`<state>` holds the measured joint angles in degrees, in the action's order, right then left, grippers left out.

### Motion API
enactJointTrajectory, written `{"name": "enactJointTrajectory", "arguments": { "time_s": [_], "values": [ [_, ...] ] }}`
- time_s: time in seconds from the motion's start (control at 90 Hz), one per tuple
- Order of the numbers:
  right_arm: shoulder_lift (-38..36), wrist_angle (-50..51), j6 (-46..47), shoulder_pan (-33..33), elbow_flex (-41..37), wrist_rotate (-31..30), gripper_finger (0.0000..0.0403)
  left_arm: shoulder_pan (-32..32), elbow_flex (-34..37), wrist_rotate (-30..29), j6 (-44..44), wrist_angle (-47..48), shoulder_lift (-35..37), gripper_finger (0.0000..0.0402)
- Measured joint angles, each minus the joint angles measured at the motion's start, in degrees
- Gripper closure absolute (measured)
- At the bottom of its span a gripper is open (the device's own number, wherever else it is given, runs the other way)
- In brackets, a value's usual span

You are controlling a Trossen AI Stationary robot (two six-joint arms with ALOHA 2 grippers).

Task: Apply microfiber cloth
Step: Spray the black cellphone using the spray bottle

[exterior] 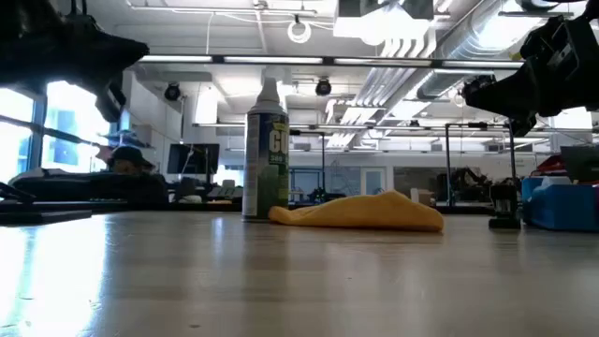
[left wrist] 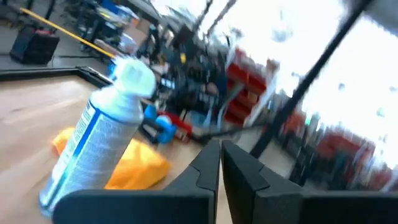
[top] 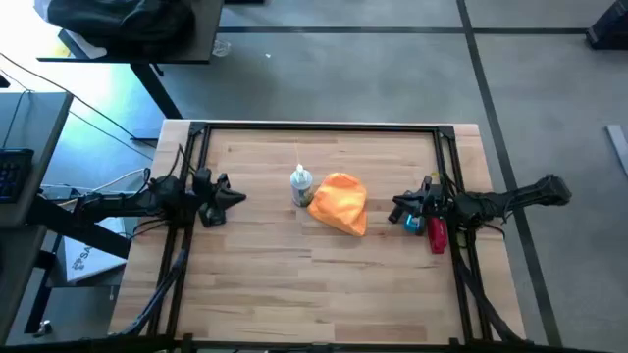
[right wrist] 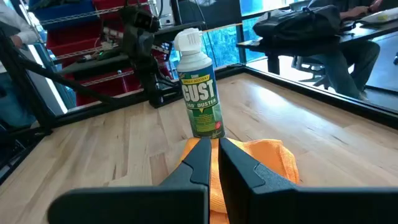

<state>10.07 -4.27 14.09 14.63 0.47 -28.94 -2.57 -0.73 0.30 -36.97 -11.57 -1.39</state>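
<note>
Two dark arms flank a light wooden table [top: 265, 284] of butcher-block planks with a black frame along its edges, standing on a grey floor [top: 392, 78] crossed by dark lines. Beyond the far edge, a second desk [top: 137, 39] carrying a black bag at upper left of the high view; low view looks into a workshop with ceiling ducts, ring lamp, monitors, and a person seated at far left behind a counter. Red shelving visible past the table in both wrist views. Left arm waits over the table's left side, left tool [top: 235, 196] raised, fingers pressed nearly together with only a thin slit between them in its wrist view. Right arm over the right side, right tool [top: 397, 211] also raised off the surface, fingers likewise drawn almost shut, holding nothing; red and blue objects show beneath it. Microfiber cloth [top: 340, 203], bright orange, lies crumpled near table centre, flat and low in the low view, between the two tools and closer to the right one. Spray can [top: 301, 185] stands upright just beside the cloth on its left-arm side, touching or nearly so; white cap, thin straw nozzle, green-and-white label. Label reads "GUST" and "360 DUSTER" [right wrist: 200, 99]; smaller print not legible.
</note>
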Motion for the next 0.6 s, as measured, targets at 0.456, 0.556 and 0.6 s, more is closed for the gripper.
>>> {"name": "enactJointTrajectory", "arguments": {
  "time_s": [0.456, 0.556, 0.6],
  "values": [
    [0.0, 0.0, 0.0, 0.0, 0.0, 0.0, 0.0402, 26.5, 0.0, -18.8, 6.4, -30.7, -17.6, 0.0402],
    [0.0, 0.0, 0.0, 0.0, 0.0, 0.0, 0.0402, 32.1, 0.0, -32.3, 4.5, -30.6, -25.9, 0.0402],
    [0.0, 0.0, 0.0, 0.0, 0.0, 0.0, 0.0402, 33.8, 0.0, -37.6, 2.8, -30.7, -29.6, 0.0402]
  ]
}}
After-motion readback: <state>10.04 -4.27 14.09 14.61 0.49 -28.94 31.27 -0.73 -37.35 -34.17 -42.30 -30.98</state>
